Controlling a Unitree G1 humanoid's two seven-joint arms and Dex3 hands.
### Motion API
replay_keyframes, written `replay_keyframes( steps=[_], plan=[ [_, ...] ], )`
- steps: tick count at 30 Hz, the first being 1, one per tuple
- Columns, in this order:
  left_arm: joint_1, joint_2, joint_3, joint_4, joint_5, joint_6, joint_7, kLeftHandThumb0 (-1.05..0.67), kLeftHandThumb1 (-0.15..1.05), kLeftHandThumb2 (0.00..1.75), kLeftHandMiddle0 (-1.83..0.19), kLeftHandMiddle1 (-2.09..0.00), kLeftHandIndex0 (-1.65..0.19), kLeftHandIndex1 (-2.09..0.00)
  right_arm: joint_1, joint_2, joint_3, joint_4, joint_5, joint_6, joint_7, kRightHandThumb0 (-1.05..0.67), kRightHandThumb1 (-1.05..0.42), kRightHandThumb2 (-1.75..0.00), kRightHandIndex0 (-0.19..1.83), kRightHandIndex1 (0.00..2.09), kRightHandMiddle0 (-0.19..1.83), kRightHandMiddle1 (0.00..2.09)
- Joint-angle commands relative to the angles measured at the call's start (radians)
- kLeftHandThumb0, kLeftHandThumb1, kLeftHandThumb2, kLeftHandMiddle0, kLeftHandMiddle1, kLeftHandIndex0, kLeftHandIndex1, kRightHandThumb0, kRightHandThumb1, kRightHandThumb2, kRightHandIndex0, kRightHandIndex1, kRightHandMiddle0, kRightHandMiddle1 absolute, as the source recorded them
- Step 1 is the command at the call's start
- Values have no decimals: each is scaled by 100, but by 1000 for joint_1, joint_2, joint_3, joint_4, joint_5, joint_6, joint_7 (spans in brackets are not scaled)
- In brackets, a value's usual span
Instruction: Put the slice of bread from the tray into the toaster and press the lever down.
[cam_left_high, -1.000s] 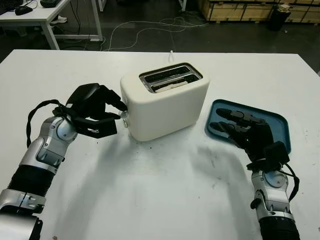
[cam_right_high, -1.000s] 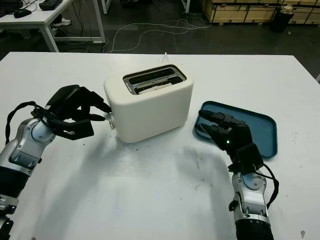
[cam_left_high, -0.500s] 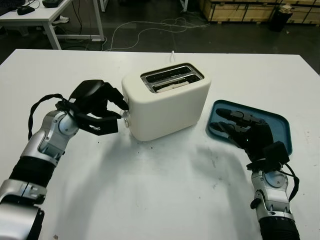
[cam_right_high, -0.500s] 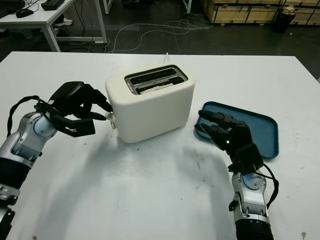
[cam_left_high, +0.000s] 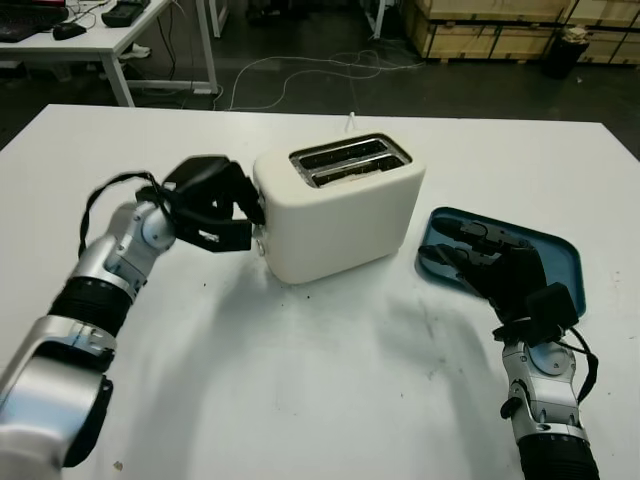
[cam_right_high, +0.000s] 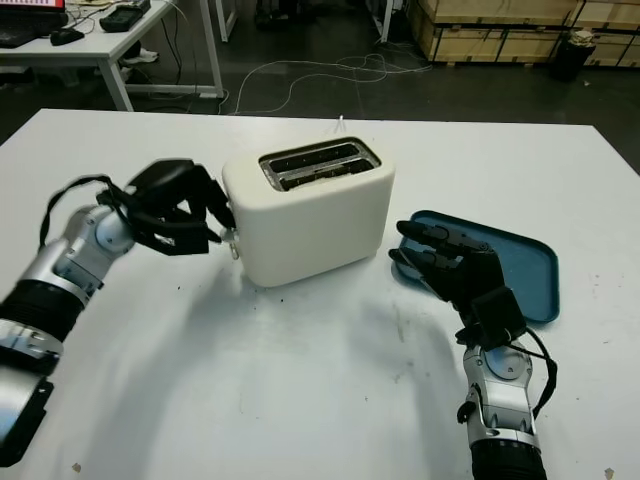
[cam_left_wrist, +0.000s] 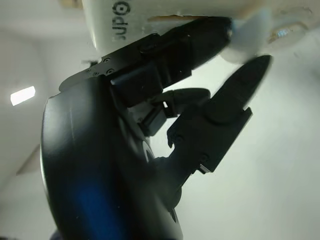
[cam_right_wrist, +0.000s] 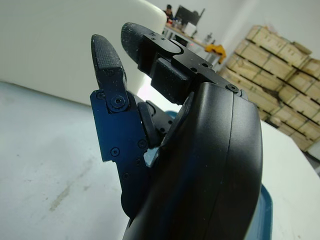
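A cream toaster (cam_left_high: 340, 215) stands mid-table, and a pale slice of bread (cam_left_high: 357, 172) shows low in its nearer slot. My left hand (cam_left_high: 252, 222) is curled against the toaster's left end. In the left wrist view a finger (cam_left_wrist: 200, 35) lies on top of the white lever knob (cam_left_wrist: 250, 35) and the thumb (cam_left_wrist: 240, 85) sits just under it. My right hand (cam_left_high: 447, 252) is open over the near left edge of the blue tray (cam_left_high: 555, 250), which holds no bread. The toaster's wall (cam_right_wrist: 60, 45) stands beyond its fingers (cam_right_wrist: 107, 60).
A white cable (cam_left_high: 350, 122) runs off the table's far edge behind the toaster. The white table (cam_left_high: 300, 380) is bare in front of it. Beyond the table stand another desk (cam_left_high: 100, 25) at the back left and wooden crates (cam_left_high: 480, 15) at the back right.
My left hand has moved right and down until it is against the toaster's lever end. The right hand has stayed over the tray's edge. The whole view has shifted a little.
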Motion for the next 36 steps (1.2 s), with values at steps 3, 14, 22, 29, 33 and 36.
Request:
replay_keyframes(
  steps=[3, 14, 22, 29, 33, 36],
  plan=[
    [129, -358, -185, 222, 77, 38, 45, -20, 87, 1, -101, -91, -126, -1, -6, -11, -12, 32, 2, -41, 2, -42, -92, -1, 121, 1, 106, 0],
    [125, -344, -170, 234, 8, 51, 102, -24, 91, 0, -89, -94, -120, 0, -3, -7, -7, 16, 7, -18, 4, -46, -92, -1, 120, 0, 106, 0],
    [121, -324, -160, 213, -11, 33, 91, -23, 91, 1, -92, -89, -120, 0, -2, -5, -7, 14, 7, -18, 2, -44, -92, -1, 120, 0, 106, 0],
    [120, -264, -105, -8, -89, 35, 69, -25, 92, 2, -83, -135, -119, -1, -5, -9, -9, 23, 3, -24, 2, -43, -92, -1, 120, 0, 106, 0],
    [216, -271, -90, -158, -129, 36, 113, -26, 92, 4, -82, -151, -122, -2, -3, -8, -9, 19, 5, -21, 3, -44, -92, -1, 120, 1, 106, 0],
    [258, -318, -102, -78, -118, 140, 130, -19, 92, 4, -84, -143, -119, -1, -3, -11, -9, 20, 3, -17, 2, -45, -92, -1, 120, 0, 106, 0]
  ],
)
